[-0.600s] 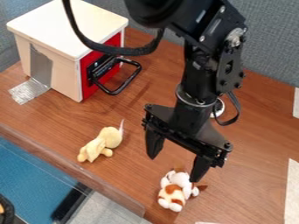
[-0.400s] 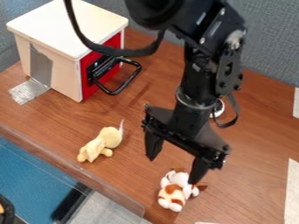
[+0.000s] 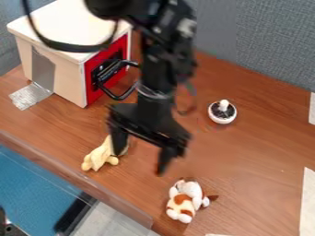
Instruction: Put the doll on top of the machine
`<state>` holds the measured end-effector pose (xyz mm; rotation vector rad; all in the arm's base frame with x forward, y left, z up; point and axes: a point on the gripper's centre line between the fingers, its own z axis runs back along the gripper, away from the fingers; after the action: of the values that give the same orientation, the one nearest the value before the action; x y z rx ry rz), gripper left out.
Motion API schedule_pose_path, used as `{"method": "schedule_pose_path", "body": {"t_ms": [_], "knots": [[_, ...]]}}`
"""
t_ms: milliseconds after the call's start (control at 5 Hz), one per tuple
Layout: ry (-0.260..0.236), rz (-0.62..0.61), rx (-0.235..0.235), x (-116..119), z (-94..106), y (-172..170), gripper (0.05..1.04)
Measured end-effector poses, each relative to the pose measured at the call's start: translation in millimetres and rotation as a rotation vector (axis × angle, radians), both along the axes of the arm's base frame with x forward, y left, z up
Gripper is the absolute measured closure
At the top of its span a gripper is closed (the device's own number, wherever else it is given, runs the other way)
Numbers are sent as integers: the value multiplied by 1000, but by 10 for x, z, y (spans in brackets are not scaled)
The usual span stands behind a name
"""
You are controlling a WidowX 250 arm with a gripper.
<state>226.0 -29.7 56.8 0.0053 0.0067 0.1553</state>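
My gripper [image 3: 141,162] hangs above the middle-left of the table, open, with nothing between its fingers. Its left finger overlaps the yellow doll [image 3: 100,156] in the view, hiding part of the doll's head; whether they touch I cannot tell. A white and brown doll [image 3: 184,201] lies near the table's front edge, to the lower right of the gripper. The machine [image 3: 56,69], a cream box with a white top and a red front with a black handle, stands at the upper left.
A small white bowl [image 3: 222,112] with dark contents and a white knob sits right of the arm. Silver tape [image 3: 31,95] holds the machine's left side to the wooden table [image 3: 258,152]. A grey partition [image 3: 265,41] rises behind.
The arm and gripper have moved left and slightly up in the view, away from the white and brown doll and over to the yellow one. The small bowl is now uncovered.
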Motion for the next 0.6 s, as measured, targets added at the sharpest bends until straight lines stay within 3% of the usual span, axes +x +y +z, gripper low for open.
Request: {"method": "schedule_pose_path", "body": {"t_ms": [600], "knots": [[-71, -38, -15, -56, -424, 701, 83]]}}
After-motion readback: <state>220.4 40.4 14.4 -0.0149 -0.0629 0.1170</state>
